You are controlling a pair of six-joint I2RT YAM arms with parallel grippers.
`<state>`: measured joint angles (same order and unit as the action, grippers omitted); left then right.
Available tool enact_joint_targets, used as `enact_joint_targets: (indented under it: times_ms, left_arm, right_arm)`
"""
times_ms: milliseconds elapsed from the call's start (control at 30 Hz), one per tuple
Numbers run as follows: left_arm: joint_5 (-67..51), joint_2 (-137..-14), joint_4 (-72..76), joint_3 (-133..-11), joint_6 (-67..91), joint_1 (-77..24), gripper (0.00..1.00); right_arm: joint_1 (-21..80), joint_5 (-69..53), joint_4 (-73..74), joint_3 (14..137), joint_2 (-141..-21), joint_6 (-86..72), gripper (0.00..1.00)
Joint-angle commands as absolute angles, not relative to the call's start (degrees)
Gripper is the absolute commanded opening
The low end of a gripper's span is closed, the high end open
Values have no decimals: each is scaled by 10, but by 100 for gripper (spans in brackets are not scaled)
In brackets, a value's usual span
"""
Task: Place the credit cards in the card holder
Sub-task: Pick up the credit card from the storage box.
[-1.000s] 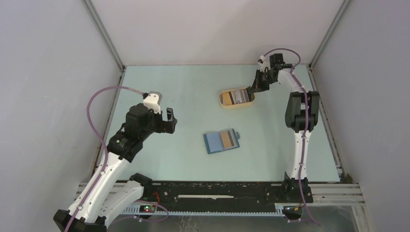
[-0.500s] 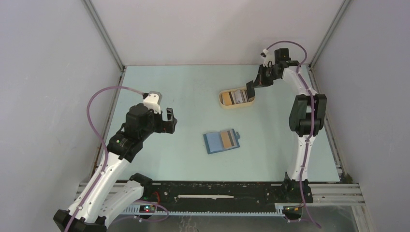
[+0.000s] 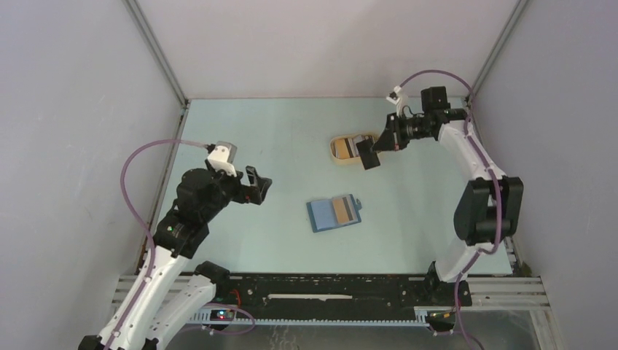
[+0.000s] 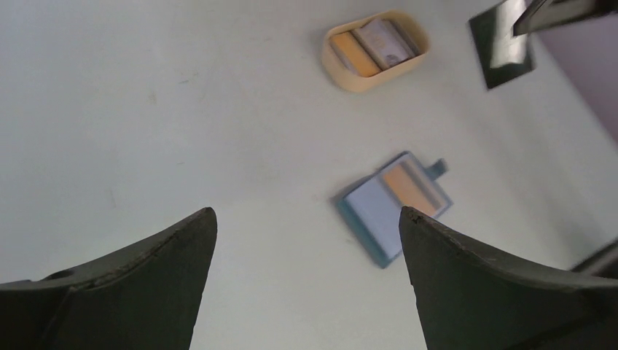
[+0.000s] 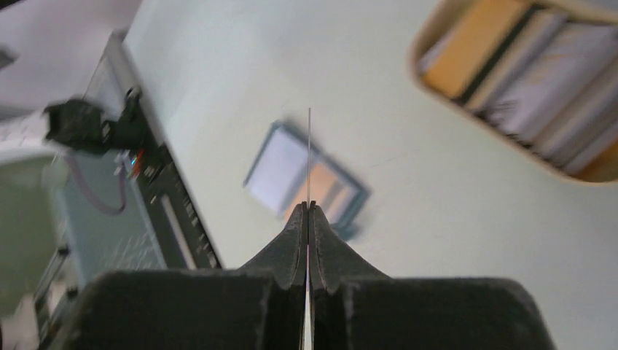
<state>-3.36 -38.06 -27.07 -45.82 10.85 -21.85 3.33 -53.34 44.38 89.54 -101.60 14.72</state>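
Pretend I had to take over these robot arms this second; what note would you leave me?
Right gripper: shut on a dark card, held in the air beside the tan oval tray.
Left gripper: open, empty, hovering over the table's left side.
Card holder: lying open mid-table.
Done: an orange card seems to be in its right half.
Left: bring the dark card to the holder, then the other cards in the tray.

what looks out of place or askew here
Nothing is spilled or damaged. The one thing off the table is a dark card, pinched edge-on in the right fingers, in the air beside the tan tray. The open card holder lies slightly skewed to the table edge.
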Motion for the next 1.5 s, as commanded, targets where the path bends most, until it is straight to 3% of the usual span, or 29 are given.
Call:
enact_joint_targets:
  times_ms: [0,133,300,500,667,733,1033,1233,1467]
  left_arm:
    - [-154,-363,-160,-401,232,-215,100]
    - [-229,-354,-49,-317,350,-218,96]
    - [-191,-335,67,-232,415,-282,95]
    - [-147,-339,197,-153,465,-341,94]
    - [-146,-396,286,-124,494,-367,83]
    - [-145,-424,310,-125,499,-379,76]
    - [-143,-550,377,-154,500,-404,62]
    - [-152,-638,395,-187,500,-407,47]
    - [-151,-721,388,-222,486,-408,27]
  right_arm:
    - [75,-643,445,802,-918,198,0]
    - [114,-685,434,699,-858,196,0]
    - [126,-729,368,607,-806,180,0]
    - [103,-851,311,563,-863,99,0]
    - [85,-895,301,563,-940,47,0]
    - [83,-880,294,563,-954,20,0]
    - [92,-768,270,563,-974,-34,0]
    - [100,-774,247,563,-1000,-75,0]
    - [119,-653,240,564,-1002,-72,0]
